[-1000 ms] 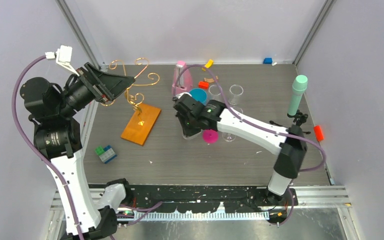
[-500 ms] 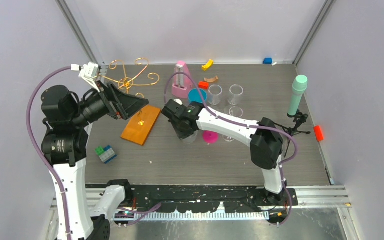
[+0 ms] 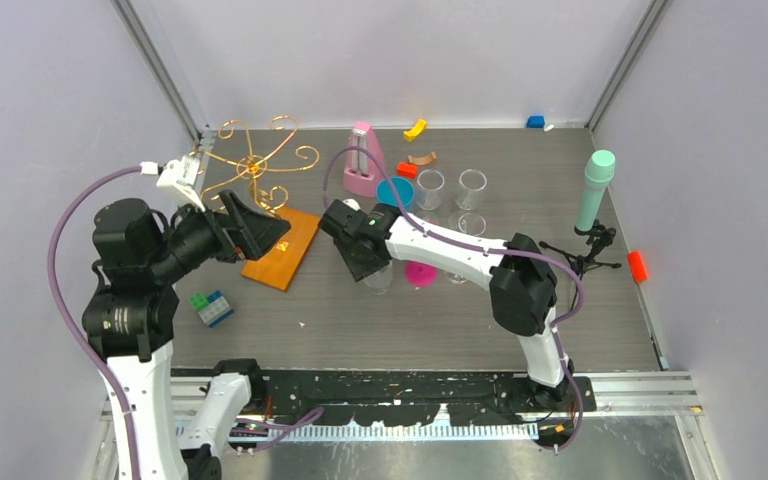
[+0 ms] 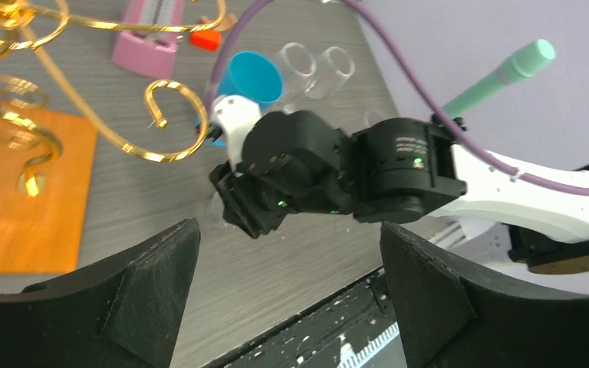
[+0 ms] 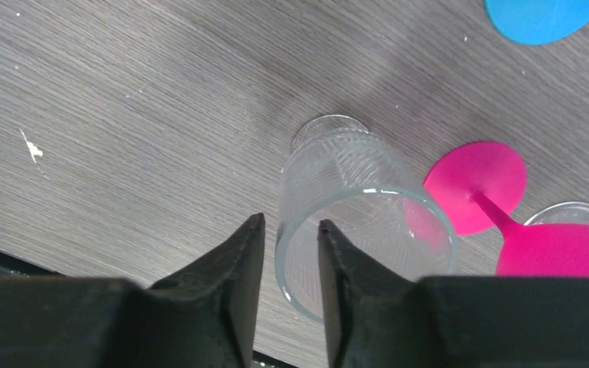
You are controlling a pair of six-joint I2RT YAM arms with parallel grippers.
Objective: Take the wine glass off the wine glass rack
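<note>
Here, grey wood-grain table point(image 3: 410, 330), pale walls point(image 3: 390, 60); left gripper point(image 4: 289, 230) wide apart, right gripper point(image 5: 291, 226) ajar.

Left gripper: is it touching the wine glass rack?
Apart. The left wrist view shows the left gripper open and empty, with the wine glass rack lying beyond its fingertips.

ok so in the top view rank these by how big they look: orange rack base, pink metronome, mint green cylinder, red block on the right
1. flat orange-brown rectangular rack base
2. pink metronome and mint green cylinder: too alike to rank
3. small red block
</note>
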